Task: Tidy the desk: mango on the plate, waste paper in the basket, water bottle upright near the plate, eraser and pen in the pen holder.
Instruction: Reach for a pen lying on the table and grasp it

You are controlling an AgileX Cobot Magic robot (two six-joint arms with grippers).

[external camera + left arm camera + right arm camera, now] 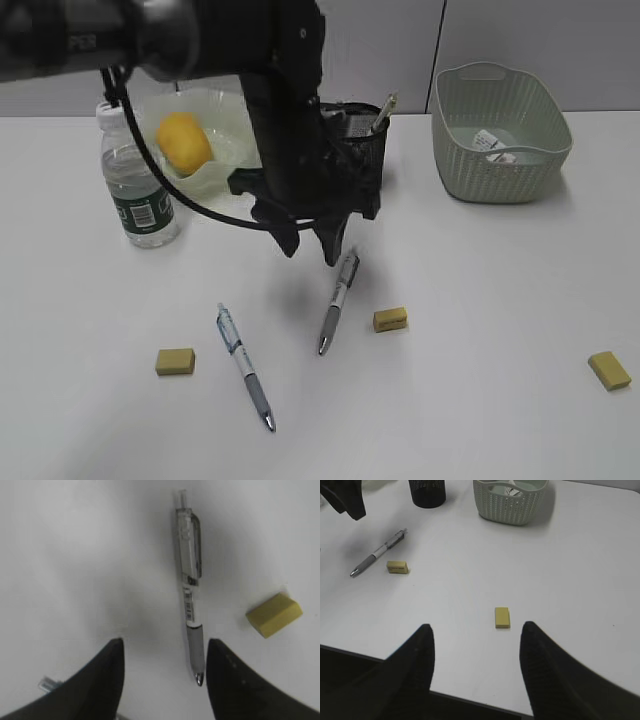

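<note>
A: Where's the left pincer point(312, 248)?

B: Poised over the middle of the worktop point(470, 400), jaws parted and grasping nothing. In its wrist view the two dark fingers point(100, 680) flank the tip end of a grey-grip pen point(191, 587), which lies flat on the white surface. I can't tell whether the fingers touch it.

A: And beside that pen?

B: A yellow eraser point(274, 614) just to its right. In the exterior view a second pen point(245, 367) lies further left, near another eraser point(175, 361).

A: The right pincer point(475, 665)?

B: Also spread and empty, seen only in its own wrist view, hanging near the worktop's edge. A third eraser point(502, 617) lies between and just beyond its fingers, apart from them.

A: The rest of the things?

B: The pen holder point(362, 150) stands behind the left arm, with something slim sticking out of it. The mango point(184, 142) sits in the plate point(222, 110) at the back left. The water bottle point(137, 190) stands upright just beside that plate, on its left. The basket point(500, 135) is back right, with the waste paper point(492, 142) inside.
</note>
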